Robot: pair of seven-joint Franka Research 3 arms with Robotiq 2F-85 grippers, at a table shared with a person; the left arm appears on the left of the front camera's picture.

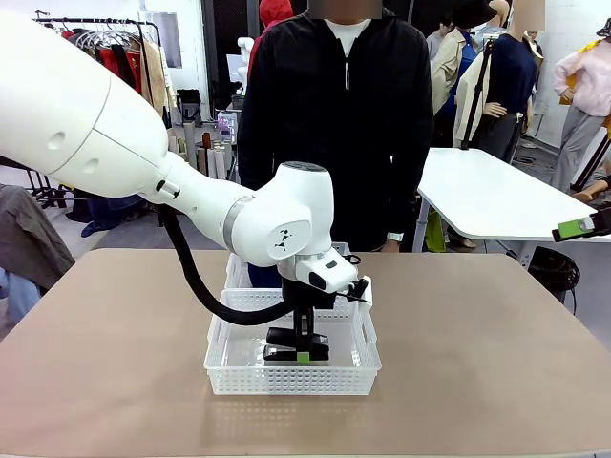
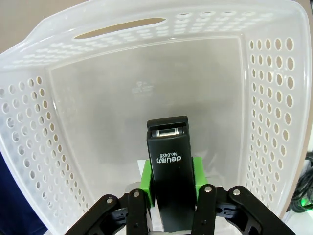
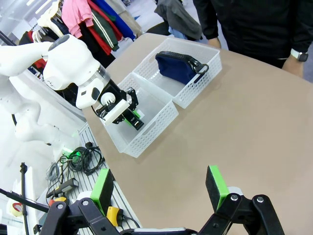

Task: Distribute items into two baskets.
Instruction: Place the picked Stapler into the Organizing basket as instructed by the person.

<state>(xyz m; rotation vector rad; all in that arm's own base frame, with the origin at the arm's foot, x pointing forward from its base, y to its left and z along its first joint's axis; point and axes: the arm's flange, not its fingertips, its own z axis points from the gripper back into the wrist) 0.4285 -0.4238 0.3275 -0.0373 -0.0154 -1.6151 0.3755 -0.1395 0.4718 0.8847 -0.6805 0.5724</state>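
Stapler (image 2: 170, 176) sat clamped in your left gripper's (image 2: 170, 205) fingers, low inside near basket (image 2: 274, 98); right gripper (image 3: 161, 191) w/ fingers wide. Next: release.

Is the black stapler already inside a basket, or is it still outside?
Inside. The left gripper holds the stapler low within the near basket's perforated walls; whether it touches the bottom, cannot tell.

Two baskets (image 3: 146, 117) (image 3: 195, 81) on table (image 1: 477, 363)

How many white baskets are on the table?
2. The near basket holds the black stapler, gripped by the left hand. The far basket, beside it toward the person, holds the blue pouch.
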